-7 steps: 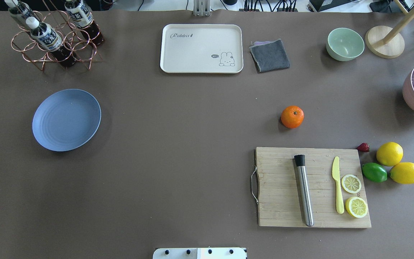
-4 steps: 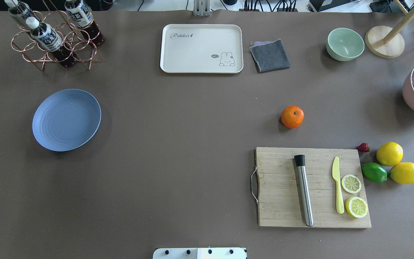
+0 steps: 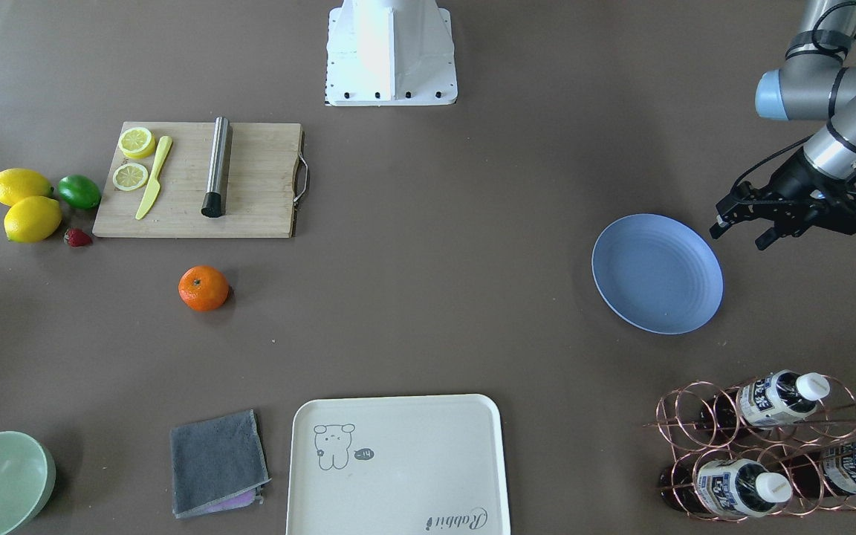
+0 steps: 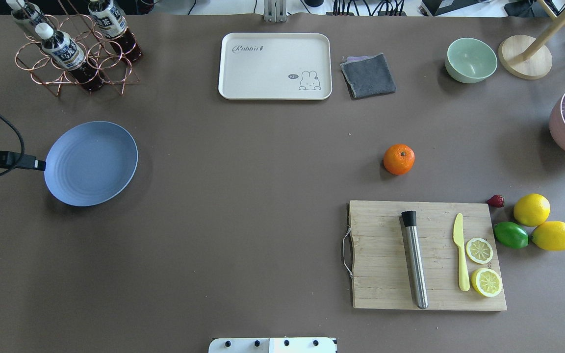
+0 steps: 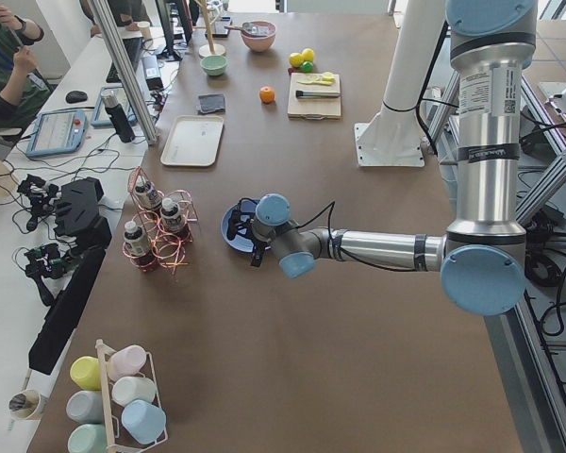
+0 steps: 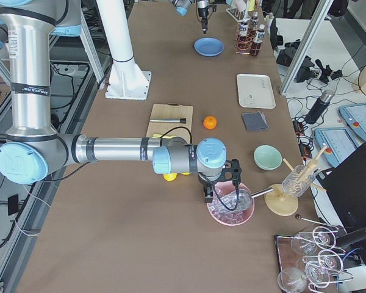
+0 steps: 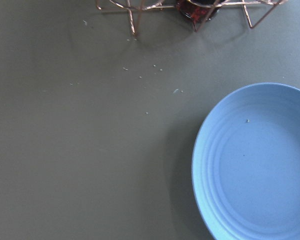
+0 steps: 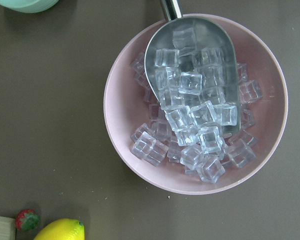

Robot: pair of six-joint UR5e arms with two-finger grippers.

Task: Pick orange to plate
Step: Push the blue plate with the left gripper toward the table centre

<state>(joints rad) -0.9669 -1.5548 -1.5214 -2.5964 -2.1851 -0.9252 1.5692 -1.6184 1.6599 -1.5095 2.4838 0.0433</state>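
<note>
Pick not started: the orange (image 4: 398,159) sits alone on the table (image 4: 243,196), on the robot's right half, near the far edge of the cutting board (image 4: 380,255) but not touching it. The plate (image 4: 91,163) lies well apart on the robot's left half, with nothing on it. The left claw (image 3: 741,233) hangs just beside the plate's outer rim, at the left table end. In the front-facing view its two fingers look spread, with nothing between them. It is well apart from the orange, with the whole plate and most of the table between them. The right claw (image 6: 220,190) shows in the right side view, over the pink ice bowl (image 8: 117,100) at the right table end. It is spread; its wrist camera shows only ice cubes and a scoop. It is nearer the orange than the left claw, though not close. The step in hand looks like the approach. Next, the left claw goes to the plate's rim to grip it. Later, one claw needs to travel over the orange, spread wider than the fruit, come down around its middle and pinch gently. The round fruit may roll if nudged off-centre. Then lift and carry it across to the plate.
</note>
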